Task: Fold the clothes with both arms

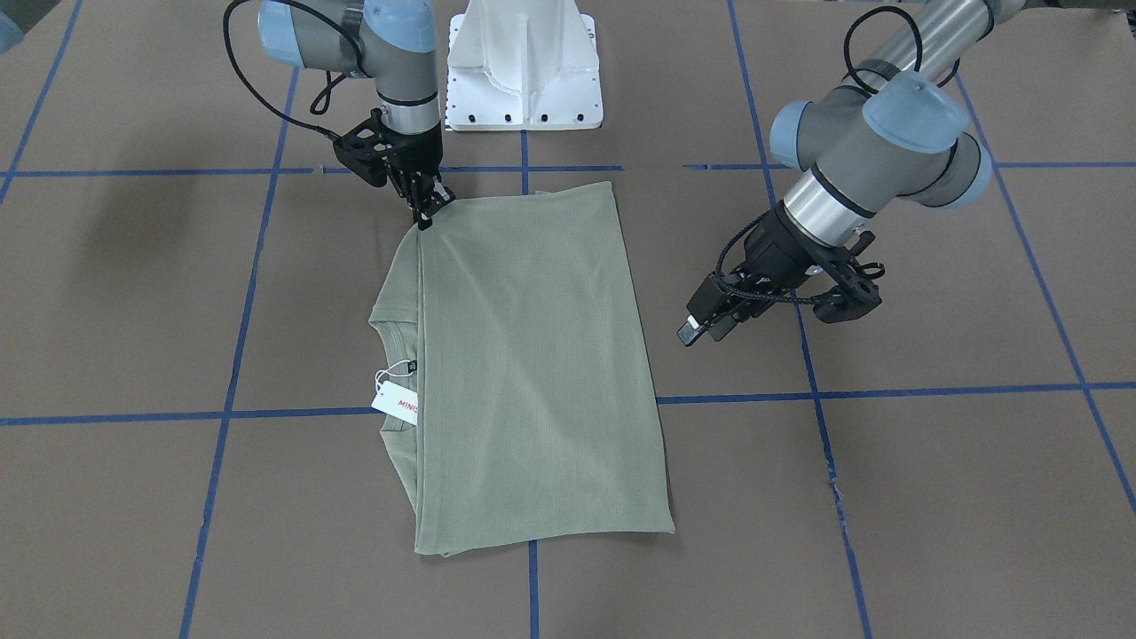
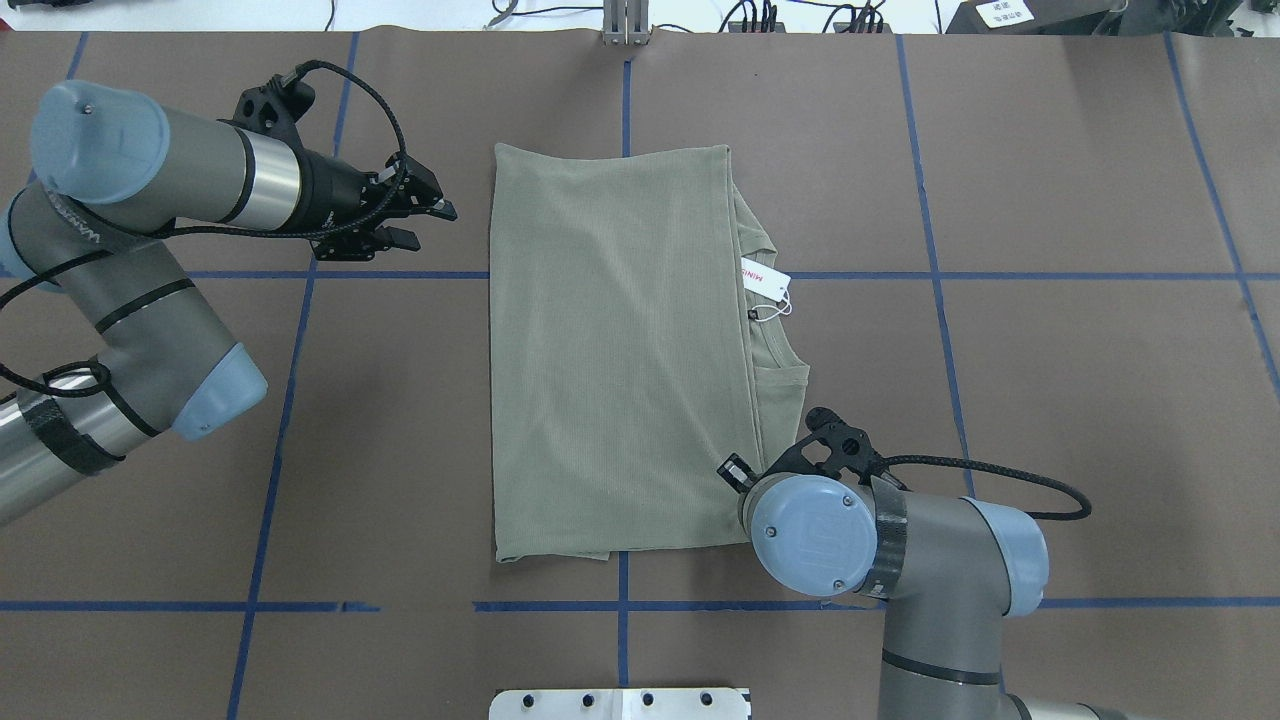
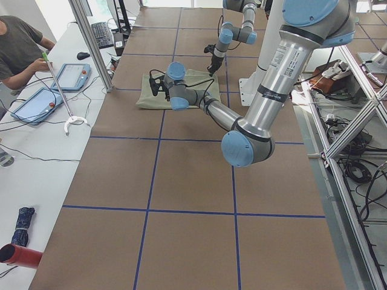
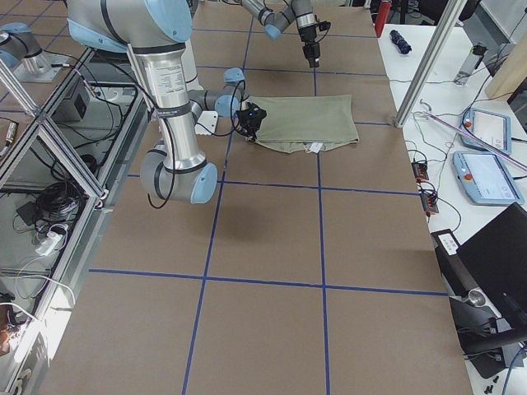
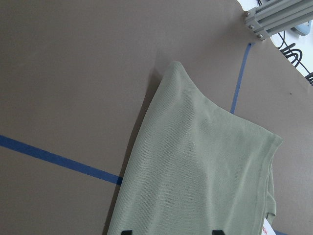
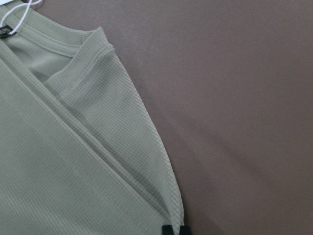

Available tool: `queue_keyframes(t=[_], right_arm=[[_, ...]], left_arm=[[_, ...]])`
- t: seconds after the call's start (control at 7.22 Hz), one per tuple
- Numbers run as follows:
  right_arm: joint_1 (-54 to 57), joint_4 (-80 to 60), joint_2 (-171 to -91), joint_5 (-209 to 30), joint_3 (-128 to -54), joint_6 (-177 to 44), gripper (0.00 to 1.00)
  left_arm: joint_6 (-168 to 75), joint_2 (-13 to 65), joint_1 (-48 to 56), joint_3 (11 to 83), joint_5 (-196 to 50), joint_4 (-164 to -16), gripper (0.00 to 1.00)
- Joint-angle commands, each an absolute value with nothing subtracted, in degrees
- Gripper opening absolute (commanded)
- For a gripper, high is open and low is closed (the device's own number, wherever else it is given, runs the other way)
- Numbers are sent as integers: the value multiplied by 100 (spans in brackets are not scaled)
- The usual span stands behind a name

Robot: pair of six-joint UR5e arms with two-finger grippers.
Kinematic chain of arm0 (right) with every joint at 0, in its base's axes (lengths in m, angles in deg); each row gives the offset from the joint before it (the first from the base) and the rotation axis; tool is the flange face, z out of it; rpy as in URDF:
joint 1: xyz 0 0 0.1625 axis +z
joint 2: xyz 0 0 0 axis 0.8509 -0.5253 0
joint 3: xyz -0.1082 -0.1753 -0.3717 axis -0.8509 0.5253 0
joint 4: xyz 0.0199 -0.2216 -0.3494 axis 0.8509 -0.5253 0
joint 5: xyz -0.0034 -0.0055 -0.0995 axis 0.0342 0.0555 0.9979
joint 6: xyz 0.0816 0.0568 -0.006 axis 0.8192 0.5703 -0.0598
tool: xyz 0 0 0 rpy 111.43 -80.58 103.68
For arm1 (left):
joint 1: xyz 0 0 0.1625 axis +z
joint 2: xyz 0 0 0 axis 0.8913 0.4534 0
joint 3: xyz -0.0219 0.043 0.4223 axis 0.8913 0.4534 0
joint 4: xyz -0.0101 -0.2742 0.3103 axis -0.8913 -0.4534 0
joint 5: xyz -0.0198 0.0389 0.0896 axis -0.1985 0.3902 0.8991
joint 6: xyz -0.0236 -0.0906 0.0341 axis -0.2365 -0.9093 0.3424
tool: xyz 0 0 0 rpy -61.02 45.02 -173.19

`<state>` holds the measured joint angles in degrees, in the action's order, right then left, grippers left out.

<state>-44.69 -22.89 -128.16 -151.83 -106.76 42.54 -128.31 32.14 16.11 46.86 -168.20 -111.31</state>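
Sage-green and folded into a long rectangle, the knit shirt (image 2: 610,350) lies flat in the middle of the worktop (image 2: 1050,400). Its white MINISO hang tag (image 2: 765,280) pokes out at the collar on my right side. My right hand (image 1: 429,213) is pinched closed on the near corner of that edge. My left hand (image 2: 425,225) hangs near the opposite far corner, clear of the cloth, fingers part open and holding nothing.

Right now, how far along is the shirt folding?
Done: sage-green shirt lies folded into a flat rectangle. In hand: right gripper pinches the corner nearest the robot; left gripper hangs open beside the fabric. Left: probably another fold; collar and MINISO tag show.
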Motion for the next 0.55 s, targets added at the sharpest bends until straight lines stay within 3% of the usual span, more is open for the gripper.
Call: queue_keyframes(t=[0.0,0.42], right_arm=[[-4460,-2301,-12868,-15200,-10936,4254,0],[-4504,-2336,-12877,-15200,-11130,4307,0]], left_arm=[[-13099,3114,1663,4857,-16783,-11131,62],[-14418,2306,3011,6487,-15595,-10207,61]])
